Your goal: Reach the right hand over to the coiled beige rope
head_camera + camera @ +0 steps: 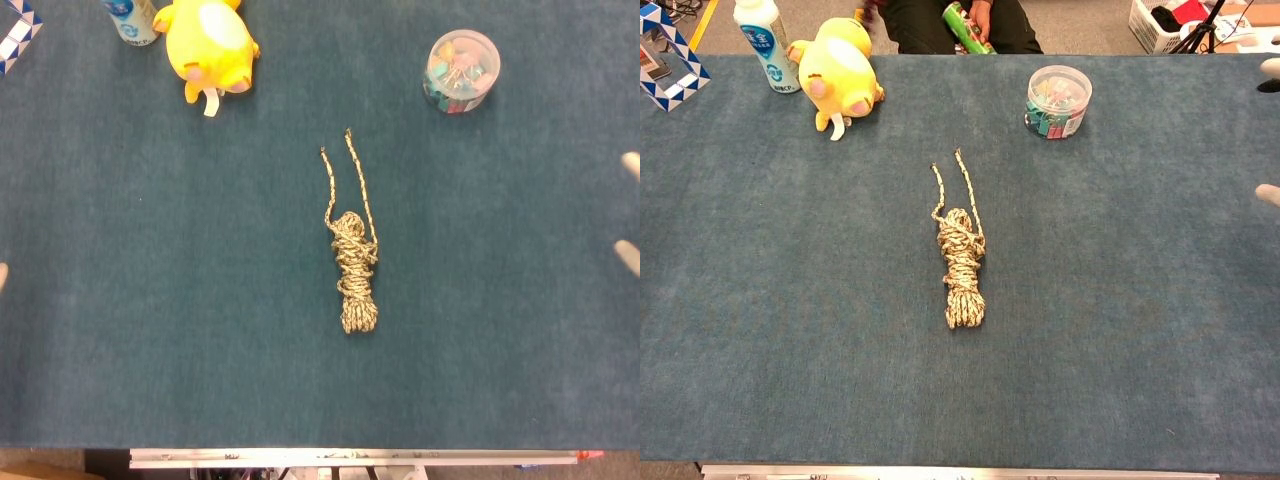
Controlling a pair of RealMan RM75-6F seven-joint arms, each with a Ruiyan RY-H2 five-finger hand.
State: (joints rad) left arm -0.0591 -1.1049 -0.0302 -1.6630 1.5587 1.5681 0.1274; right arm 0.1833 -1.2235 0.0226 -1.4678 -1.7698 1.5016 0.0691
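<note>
The coiled beige rope (pixel 355 272) lies in the middle of the blue table, its two loose ends pointing away from me; the chest view shows the rope (pixel 961 265) too. Only the tips of my right hand (pixel 628 255) show at the right edge, well to the right of the rope. Its fingertips (pixel 1269 194) are spread apart with nothing between them. A pale sliver of my left hand (pixel 2 276) shows at the left edge, too little of it to read its pose.
A yellow plush toy (pixel 208 45) and a white bottle (pixel 763 42) sit at the far left. A clear tub of clips (pixel 461 72) stands at the far right. A person sits behind the table's far edge (pixel 940 20).
</note>
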